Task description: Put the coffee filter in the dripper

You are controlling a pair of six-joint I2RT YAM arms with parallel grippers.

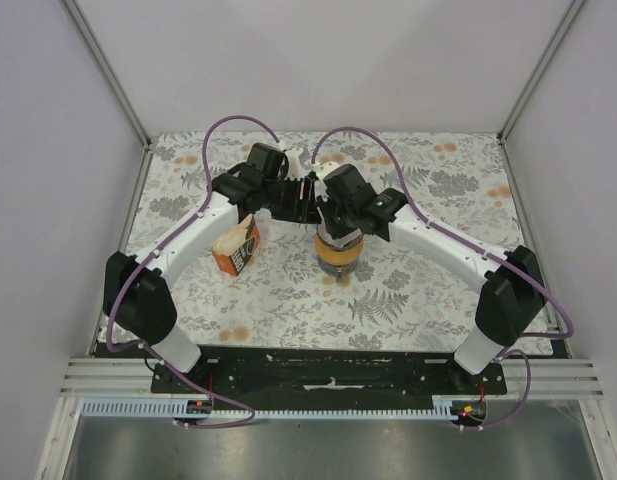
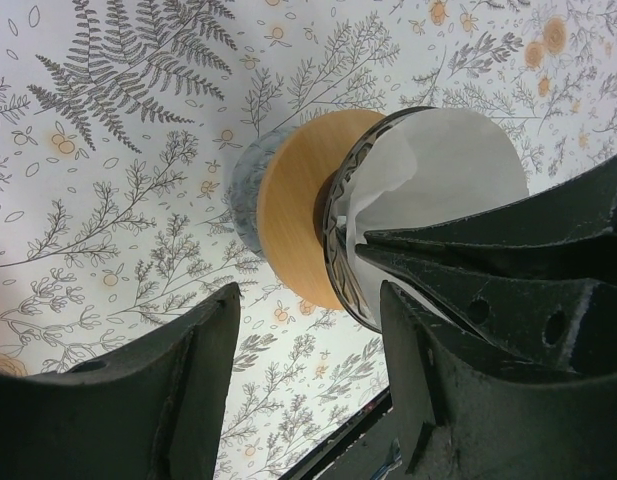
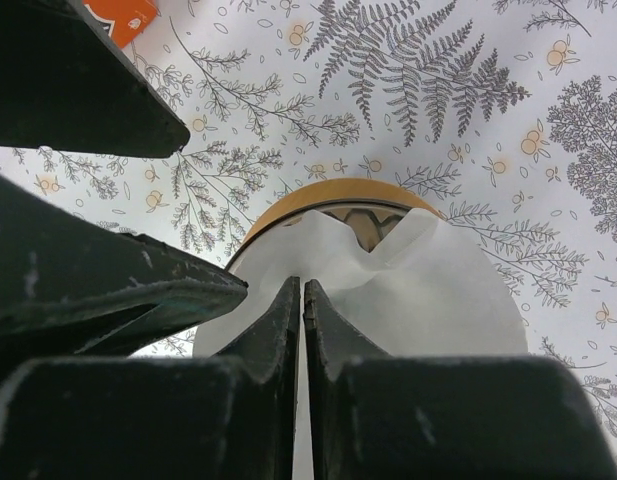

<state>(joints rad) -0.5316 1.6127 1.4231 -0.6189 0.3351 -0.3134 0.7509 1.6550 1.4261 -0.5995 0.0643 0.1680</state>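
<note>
The white paper coffee filter sits in the mouth of the dark ribbed dripper, its upper edge standing above the rim. The dripper rests on its amber-brown ring, also seen in the top view. My right gripper is shut on the filter's near edge, directly over the dripper. My left gripper is part open and empty, beside my right gripper at the top of the dripper. The filter also shows in the left wrist view.
A grey glass cup stands under the amber ring. The orange filter packet stands left of the dripper, beside my left arm; its corner shows in the right wrist view. White walls enclose the floral tablecloth.
</note>
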